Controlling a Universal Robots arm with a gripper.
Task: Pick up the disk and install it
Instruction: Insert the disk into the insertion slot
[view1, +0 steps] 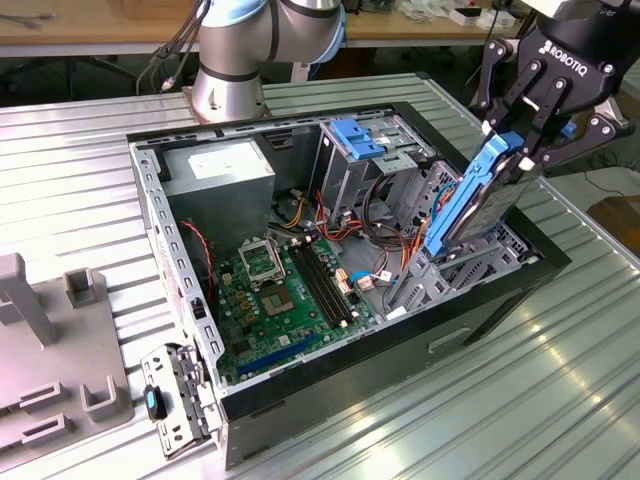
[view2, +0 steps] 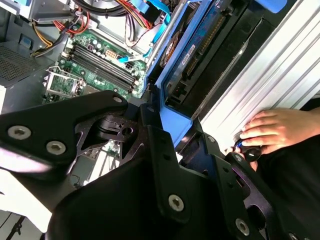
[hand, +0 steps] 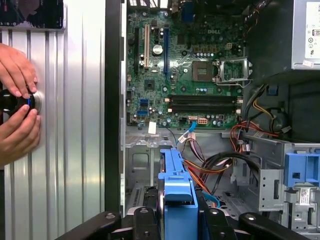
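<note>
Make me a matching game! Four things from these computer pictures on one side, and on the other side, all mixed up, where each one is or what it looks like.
Things:
1. disk
2. motherboard
3. power supply
4. hands

Places and looks:
A. green, lying flat on the floor of the case
B. tilted, its top end clasped in the gripper
C. outside the case, on the ribbed metal table, around a small black thing
D. a silver-grey box in a corner of the case

Pairs: 1-B, 2-A, 3-D, 4-C
</note>
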